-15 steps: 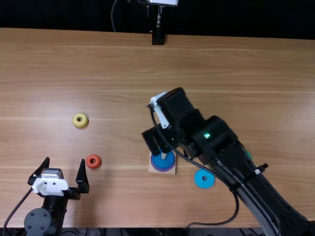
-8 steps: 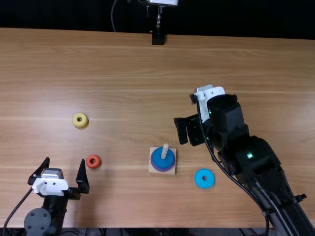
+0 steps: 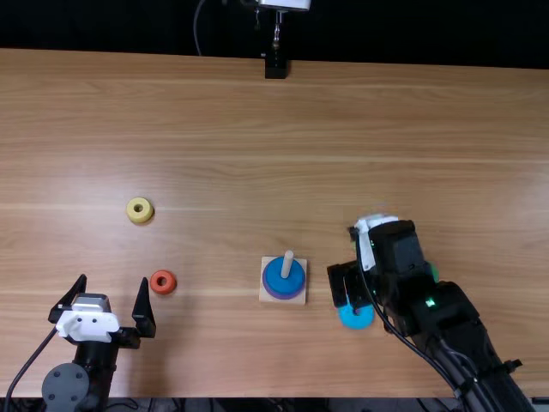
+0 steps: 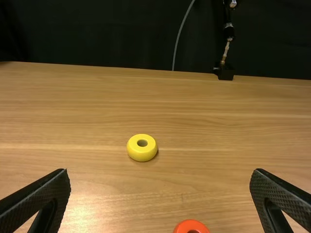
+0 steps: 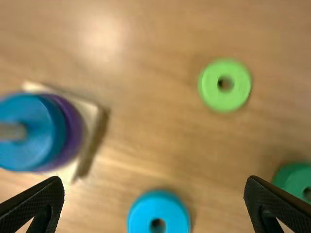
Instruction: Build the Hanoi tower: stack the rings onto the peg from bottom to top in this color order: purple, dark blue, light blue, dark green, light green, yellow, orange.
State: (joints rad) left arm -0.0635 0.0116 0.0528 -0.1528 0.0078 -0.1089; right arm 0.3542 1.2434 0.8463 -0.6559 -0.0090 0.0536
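Over brown wood [image 3: 206,154], the right tool [image 3: 352,303], 2 fingers [image 5: 43,196] apart, has neared the light blue ring [image 3: 356,318].

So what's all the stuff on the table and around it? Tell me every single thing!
table: 1, light brown, under everything
base: 1, pale wood, table's near half
peg: 1, pale wood, on base
purple ring: 1, purple, on peg, bottom
dark blue ring: 1, dark blue, on purple ring
light blue ring: 1, light blue, right of base
light green ring: 1, light green, beyond light blue ring
dark green ring: 1, dark green, farthest right
yellow ring: 1, yellow, left side
orange ring: 1, orange, nearer than yellow
stand: 1, black, far edge
left gripper: 1, black, near left
right gripper: 1, black, by light blue ring
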